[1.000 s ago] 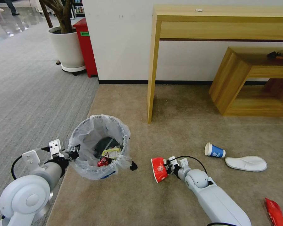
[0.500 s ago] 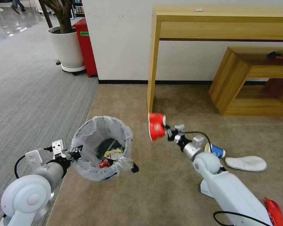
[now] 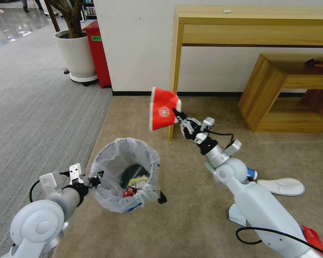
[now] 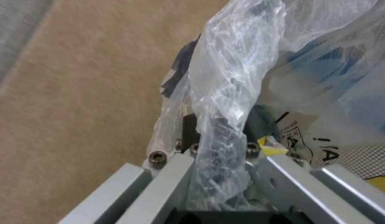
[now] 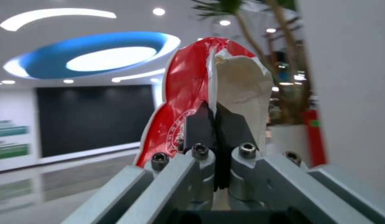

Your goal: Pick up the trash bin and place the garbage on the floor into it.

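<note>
I count two paper cups: a flattened red paper cup (image 3: 163, 109) with a round white emblem, whose lettering I cannot read, and a blue paper cup (image 3: 251, 173) lying on the beige short-pile carpet floor (image 3: 190, 215), mostly hidden behind my right arm. My right pincer (image 3: 177, 111) is raised above the floor, just in front of the leg of the tall light-wood counter (image 3: 240, 21), its fingers (image 5: 200, 127) pressed together on the red cup's crushed rim; the cup hangs in the air higher than the bin and apart from it.

There is one small round trash bin lined with a crinkly translucent white plastic bag (image 3: 125, 175), standing on the carpet near the edge of the grey striped carpet (image 3: 32, 114). My left pincer (image 3: 96, 178) pinches the bag-covered rim on the side nearest my left arm; in the left wrist view the plastic (image 4: 225, 102) bunches between the fingers. Inside the bin I see a dark object, a yellow-green scrap and a small red wrapper; printed marks show through the bag, but I cannot read them.

On the floor I also count one white slipper (image 3: 280, 186) beside the blue cup, one red wrapper (image 3: 314, 238) by my right arm, and a pale blue-white scrap (image 3: 237, 216) under that arm. One small white crumpled bit (image 3: 226, 11) lies on the counter.
</note>
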Robot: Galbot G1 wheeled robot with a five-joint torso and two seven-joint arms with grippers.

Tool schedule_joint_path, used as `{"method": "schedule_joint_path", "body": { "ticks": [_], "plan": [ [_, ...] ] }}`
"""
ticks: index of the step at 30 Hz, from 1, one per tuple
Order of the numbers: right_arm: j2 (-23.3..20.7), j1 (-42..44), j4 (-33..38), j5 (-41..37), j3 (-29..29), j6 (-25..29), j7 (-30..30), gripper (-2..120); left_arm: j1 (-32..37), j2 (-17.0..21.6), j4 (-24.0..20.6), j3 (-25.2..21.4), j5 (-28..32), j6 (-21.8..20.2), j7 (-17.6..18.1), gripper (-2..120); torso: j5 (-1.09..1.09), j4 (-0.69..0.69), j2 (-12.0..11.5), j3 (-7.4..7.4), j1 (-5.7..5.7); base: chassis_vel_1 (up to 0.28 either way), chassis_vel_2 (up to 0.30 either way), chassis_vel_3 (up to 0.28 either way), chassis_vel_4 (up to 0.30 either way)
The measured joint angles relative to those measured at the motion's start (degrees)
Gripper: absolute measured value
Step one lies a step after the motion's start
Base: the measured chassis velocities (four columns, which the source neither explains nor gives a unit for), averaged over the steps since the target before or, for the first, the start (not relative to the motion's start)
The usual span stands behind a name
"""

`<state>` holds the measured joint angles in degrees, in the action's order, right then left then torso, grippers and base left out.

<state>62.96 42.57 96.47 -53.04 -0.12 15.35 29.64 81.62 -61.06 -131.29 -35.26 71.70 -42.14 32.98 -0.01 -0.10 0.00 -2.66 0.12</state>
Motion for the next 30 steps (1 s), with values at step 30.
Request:
{"method": "schedule_joint_path", "body": {
  "ticks": [30],
  "plan": [
    [0.8,-2.3,-4.3,6.3,-8.3,1.1,3.1,0,-0.8,2.3,-2.9,0.9,2.9,0.0,-0.6,0,0.01,0.00,0.0,0.01,0.00,0.000,0.000,0.000,0.000]
  ]
}}
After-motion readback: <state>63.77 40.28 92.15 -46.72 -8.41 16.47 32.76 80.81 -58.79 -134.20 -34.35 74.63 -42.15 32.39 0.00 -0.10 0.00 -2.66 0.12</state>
